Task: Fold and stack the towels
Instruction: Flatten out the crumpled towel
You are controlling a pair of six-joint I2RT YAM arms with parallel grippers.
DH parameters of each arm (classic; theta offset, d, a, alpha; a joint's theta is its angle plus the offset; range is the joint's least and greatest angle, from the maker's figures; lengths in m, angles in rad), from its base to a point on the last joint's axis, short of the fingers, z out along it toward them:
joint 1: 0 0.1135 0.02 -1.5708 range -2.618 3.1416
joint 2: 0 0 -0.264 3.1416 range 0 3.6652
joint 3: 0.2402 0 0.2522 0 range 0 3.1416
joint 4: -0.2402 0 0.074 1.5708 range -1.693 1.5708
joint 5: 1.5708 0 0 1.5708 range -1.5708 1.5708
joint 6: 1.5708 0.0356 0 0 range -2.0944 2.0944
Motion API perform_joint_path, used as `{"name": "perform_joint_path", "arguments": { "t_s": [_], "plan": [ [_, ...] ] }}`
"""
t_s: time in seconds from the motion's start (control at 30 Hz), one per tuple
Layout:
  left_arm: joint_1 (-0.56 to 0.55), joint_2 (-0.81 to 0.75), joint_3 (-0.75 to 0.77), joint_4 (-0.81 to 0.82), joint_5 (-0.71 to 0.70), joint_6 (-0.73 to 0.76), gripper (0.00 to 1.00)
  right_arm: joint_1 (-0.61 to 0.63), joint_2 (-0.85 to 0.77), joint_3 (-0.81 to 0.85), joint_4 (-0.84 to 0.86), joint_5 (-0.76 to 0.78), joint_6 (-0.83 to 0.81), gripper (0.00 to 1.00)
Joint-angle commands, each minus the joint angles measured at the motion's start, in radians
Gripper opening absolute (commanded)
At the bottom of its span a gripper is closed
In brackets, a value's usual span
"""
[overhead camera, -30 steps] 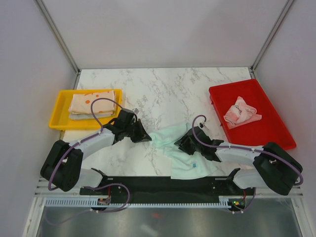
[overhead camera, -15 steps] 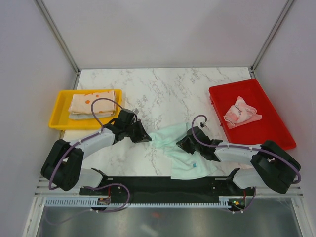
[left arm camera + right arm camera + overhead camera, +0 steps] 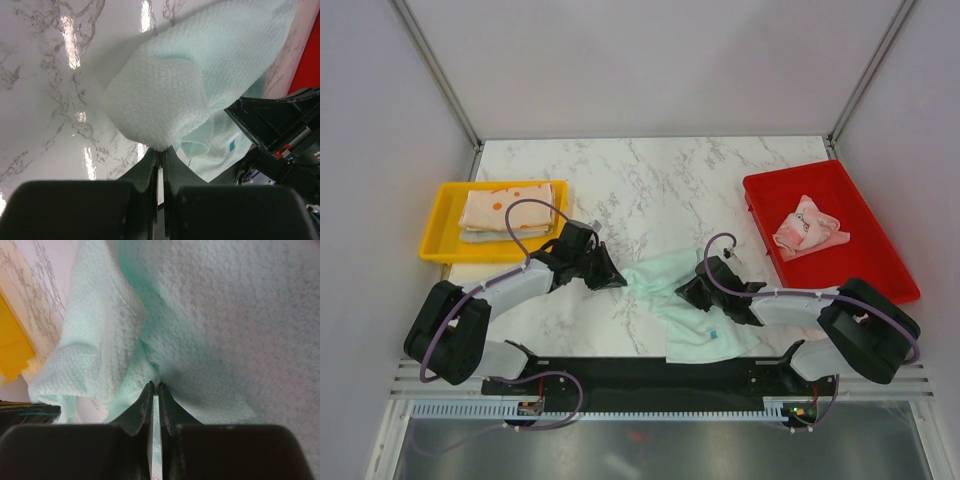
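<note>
Nearest the arm bases, the mint green towel (image 3: 692, 335) is seen spread loosely at the front edge of the marble table (image 3: 650, 175), a small blue tag (image 3: 715, 333) showing on its near part. From there the cloth is drawn up and to the left as a rumpled band between the two arms. The right gripper (image 3: 684, 294) is set low on the middle of the towel; in its wrist view the fingers (image 3: 146, 399) are brought almost together, with a raised fold of the mint green towel (image 3: 225, 315) nipped at their tips and the rest of the cloth lying ahead of them. The left gripper (image 3: 619, 281) is found at the towel's left end; its jaws are clamped on the edge of the mint green towel (image 3: 200, 70), which bulges forward from the left gripper (image 3: 160, 151) over the marble. Farther back on the left, the yellow tray (image 3: 434, 228) is noted with an orange-printed towel (image 3: 505, 208) folded on top of a paler cloth. Farther back on the right, well apart from both grippers, the red tray (image 3: 765, 195) is seen holding a crumpled pink patterned towel (image 3: 810, 228).
</note>
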Motion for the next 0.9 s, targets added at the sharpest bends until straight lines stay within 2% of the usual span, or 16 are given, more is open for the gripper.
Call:
{"name": "perform_joint_path", "arguments": {
  "t_s": [0.0, 0.1, 0.27, 0.3, 0.33, 0.57, 0.67, 0.73, 0.77, 0.87],
  "plan": [
    [0.003, 0.004, 0.007, 0.026, -0.003, 0.027, 0.02, 0.009, -0.009, 0.017, 0.037, 0.026, 0.006, 0.08],
    [0.003, 0.007, 0.009, 0.026, -0.003, 0.028, 0.02, 0.009, -0.039, 0.016, 0.019, 0.034, 0.004, 0.04],
    [0.003, 0.007, 0.016, 0.023, -0.001, 0.033, 0.02, 0.009, -0.087, 0.016, -0.024, 0.06, -0.011, 0.06],
    [0.003, 0.007, 0.016, 0.025, -0.003, 0.033, 0.02, 0.009, -0.098, 0.016, -0.032, 0.063, -0.017, 0.01],
    [0.003, 0.006, 0.019, 0.022, -0.001, 0.034, 0.02, 0.009, -0.102, 0.016, -0.046, 0.069, -0.022, 0.0],
    [0.003, -0.007, 0.038, -0.001, -0.012, 0.06, 0.02, 0.007, -0.135, 0.051, -0.102, 0.098, -0.109, 0.0],
    [0.003, -0.005, 0.045, -0.004, -0.007, 0.065, 0.02, 0.009, -0.121, 0.062, -0.119, 0.084, -0.12, 0.11],
    [0.003, -0.004, 0.048, -0.003, -0.006, 0.062, 0.02, 0.007, -0.113, 0.062, -0.115, 0.086, -0.122, 0.13],
    [0.003, -0.002, 0.045, -0.003, -0.004, 0.062, 0.02, 0.009, -0.106, 0.062, -0.106, 0.084, -0.128, 0.0],
    [0.001, -0.002, 0.045, -0.003, -0.006, 0.062, 0.02, 0.009, -0.098, 0.068, -0.075, 0.09, -0.148, 0.0]
  ]
}}
